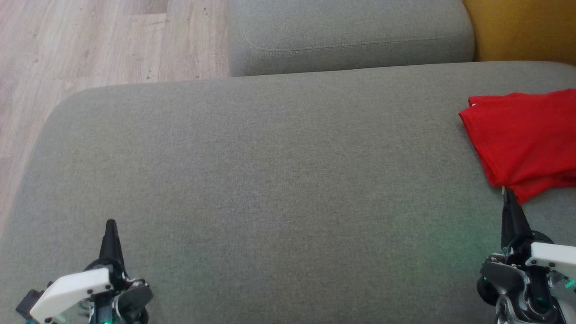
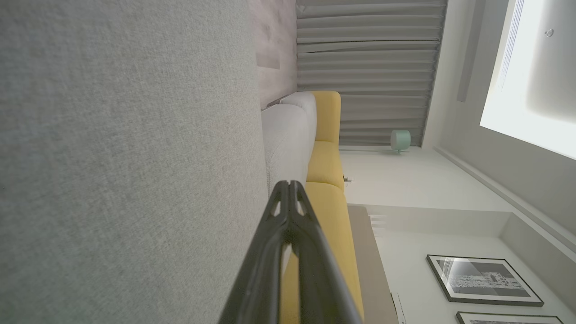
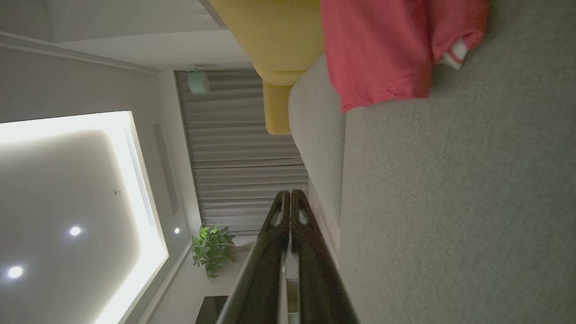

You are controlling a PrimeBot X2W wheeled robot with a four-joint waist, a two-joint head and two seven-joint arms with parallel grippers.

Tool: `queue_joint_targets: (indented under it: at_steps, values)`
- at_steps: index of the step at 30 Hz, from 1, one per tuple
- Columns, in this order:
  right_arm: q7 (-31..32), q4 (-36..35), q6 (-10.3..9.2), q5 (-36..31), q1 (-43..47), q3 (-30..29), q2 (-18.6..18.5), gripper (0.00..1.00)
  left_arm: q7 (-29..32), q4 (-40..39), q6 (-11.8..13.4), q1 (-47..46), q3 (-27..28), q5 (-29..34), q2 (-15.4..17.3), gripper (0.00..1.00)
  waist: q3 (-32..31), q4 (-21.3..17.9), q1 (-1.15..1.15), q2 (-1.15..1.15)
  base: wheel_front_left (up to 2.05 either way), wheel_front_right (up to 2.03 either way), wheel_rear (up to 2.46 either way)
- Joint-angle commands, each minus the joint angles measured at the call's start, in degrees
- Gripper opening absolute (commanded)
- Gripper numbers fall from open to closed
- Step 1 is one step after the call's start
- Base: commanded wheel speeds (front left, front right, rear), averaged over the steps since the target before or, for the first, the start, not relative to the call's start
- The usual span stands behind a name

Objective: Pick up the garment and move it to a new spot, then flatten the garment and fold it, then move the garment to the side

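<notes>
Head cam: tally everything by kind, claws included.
red garment: 1
grey cushions: 2, the large grey cushion and the smaller grey cushion behind it
yellow cushion: 1
claws: 2, the left claw and the right claw, both shut
Total: 6

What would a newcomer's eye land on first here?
The bright red fabric garment comes first, loosely folded at the right edge of the wide grey fabric sofa cushion and the one vivid colour on it. Next come the dark fingers at the bottom corners of the head view: left gripper and right gripper are both shut, and the right one's tip points at the garment's near corner. A mustard-yellow upholstered cushion shows at the top right.
</notes>
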Motion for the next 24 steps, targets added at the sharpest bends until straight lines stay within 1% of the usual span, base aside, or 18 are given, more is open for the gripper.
queue_joint_targets:
  at_steps: [1, 24]
  values:
    - [0.3, -1.8, -0.04, -0.4, -2.9, 1.2, -0.3, 0.00, 0.3, -1.6, -0.4, -3.0, 2.4, 0.5, 0.2, 0.00, 0.0, 0.0, 0.00, 0.00, 0.00, 0.00, 0.00]
    - [0.4, -1.8, -0.04, -0.5, -2.9, 1.1, -0.3, 0.00, 0.4, -1.6, -0.4, -3.0, 2.5, 0.6, 0.2, 0.00, 0.0, 0.0, 0.00, 0.00, 0.00, 0.00, 0.00]
